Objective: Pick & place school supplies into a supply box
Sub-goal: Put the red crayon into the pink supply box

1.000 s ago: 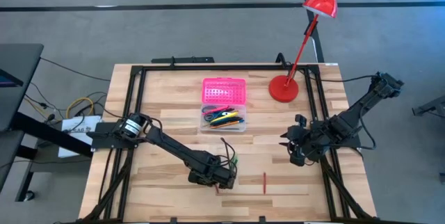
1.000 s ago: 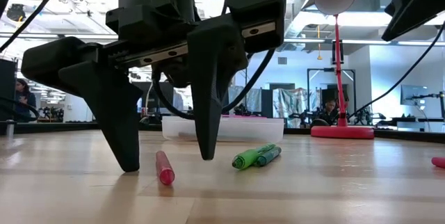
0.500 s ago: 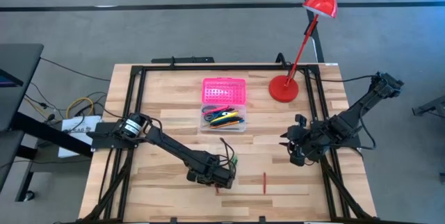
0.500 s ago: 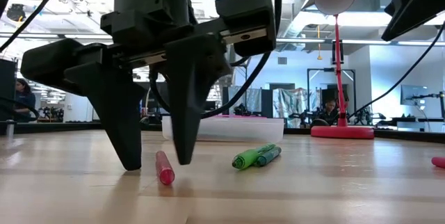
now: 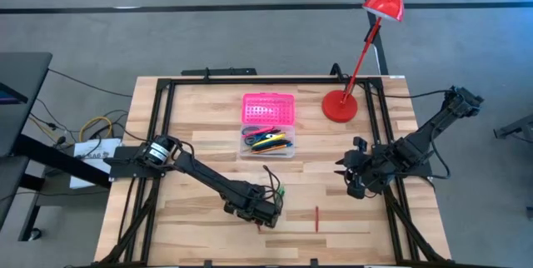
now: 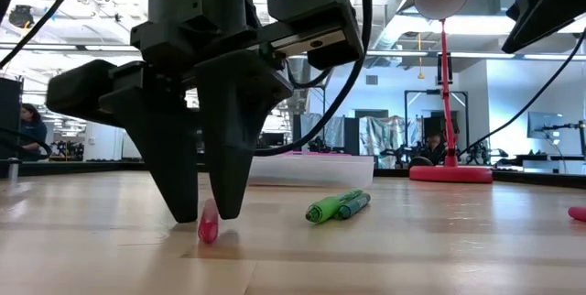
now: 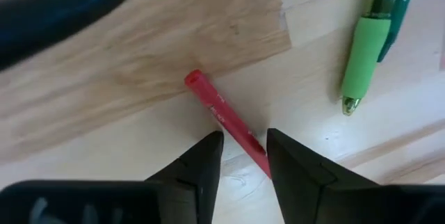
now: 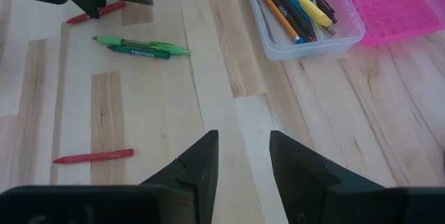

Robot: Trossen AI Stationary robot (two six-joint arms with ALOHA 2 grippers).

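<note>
A thin red pen (image 7: 222, 113) lies flat on the table near its front edge. My left gripper (image 7: 245, 140) points down over it, open by a narrow gap, one finger on each side of the pen (image 6: 208, 228). Two green pens (image 6: 337, 206) lie side by side just to the right. Another red pen (image 5: 316, 218) lies farther right. The supply box (image 5: 268, 126) stands mid-table with its pink lid open, several pens in its clear base. My right gripper (image 8: 243, 147) hangs open at the right, above bare wood. My left gripper comes from above, its fingers pointing down and set slantwise across the red pen. One finger (image 7: 278, 156) lies against the pen's side (image 7: 256, 149) near one end. The other finger stands a little apart from it. The pen lies flat on the table.
A red desk lamp stands on its round base (image 5: 340, 106) at the back right, its arm leaning over the table's far edge. A dark frame (image 5: 158, 135) runs along the table's sides. People and desks show in the room beyond the table.
My left gripper's fingers have drawn together around the red pen, the gap shrinking from wide to narrow. The pen has been nudged and turned a little on the table.
</note>
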